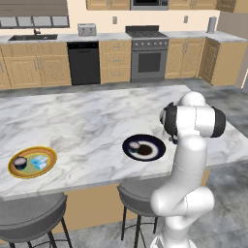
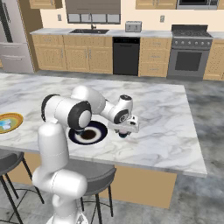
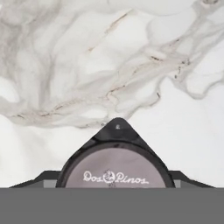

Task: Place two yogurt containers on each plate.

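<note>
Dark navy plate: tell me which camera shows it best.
Left base view: the dark navy plate lies in full sight on the marble counter, a pale yogurt cup on it. In the right base view the arm's elbow covers its left edge.

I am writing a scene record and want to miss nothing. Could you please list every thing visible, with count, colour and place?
plates: 2; yellow-rimmed plate at the counter's left end, dark plate near the arm
yogurt cups: 4; dark cup and light blue tub on the yellow-rimmed plate; pale cup on the dark plate; grey-lidded cup between the gripper's fingers
counter: 1, white-grey marble, centre
stools: 2, grey, at the counter's near edge
stove: 1, grey, back wall
dishwasher: 1, black, back wall
arm: 1, white
gripper: 1, low beside the dark plate
</note>
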Robot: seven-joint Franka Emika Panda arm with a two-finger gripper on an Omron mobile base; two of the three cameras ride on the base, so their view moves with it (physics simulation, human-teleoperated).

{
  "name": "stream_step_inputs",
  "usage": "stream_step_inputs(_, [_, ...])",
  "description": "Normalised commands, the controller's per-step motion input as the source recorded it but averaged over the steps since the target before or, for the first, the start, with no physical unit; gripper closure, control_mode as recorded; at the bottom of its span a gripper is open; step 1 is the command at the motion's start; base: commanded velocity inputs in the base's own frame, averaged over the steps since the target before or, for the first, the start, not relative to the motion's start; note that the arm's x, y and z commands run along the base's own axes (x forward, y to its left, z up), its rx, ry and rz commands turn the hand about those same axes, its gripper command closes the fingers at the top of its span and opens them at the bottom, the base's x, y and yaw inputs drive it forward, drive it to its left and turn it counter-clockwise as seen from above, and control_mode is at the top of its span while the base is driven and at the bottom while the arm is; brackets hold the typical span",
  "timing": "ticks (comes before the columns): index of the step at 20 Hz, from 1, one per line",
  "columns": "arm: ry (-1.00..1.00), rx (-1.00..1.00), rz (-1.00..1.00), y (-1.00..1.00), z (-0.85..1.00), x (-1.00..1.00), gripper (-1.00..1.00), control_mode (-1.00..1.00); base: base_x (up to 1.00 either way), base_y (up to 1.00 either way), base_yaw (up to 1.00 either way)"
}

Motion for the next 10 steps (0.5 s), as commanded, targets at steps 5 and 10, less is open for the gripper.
stream_step_inputs(5, [0.00, 0.00, 0.00, 0.09, 0.24, -0.03, 1.00, -1.00, 0.00, 0.00, 0.00])
stream_step_inputs(10, [0.00, 0.00, 0.00, 0.30, 0.40, -0.18, 1.00, -1.00, 0.00, 0.00, 0.00])
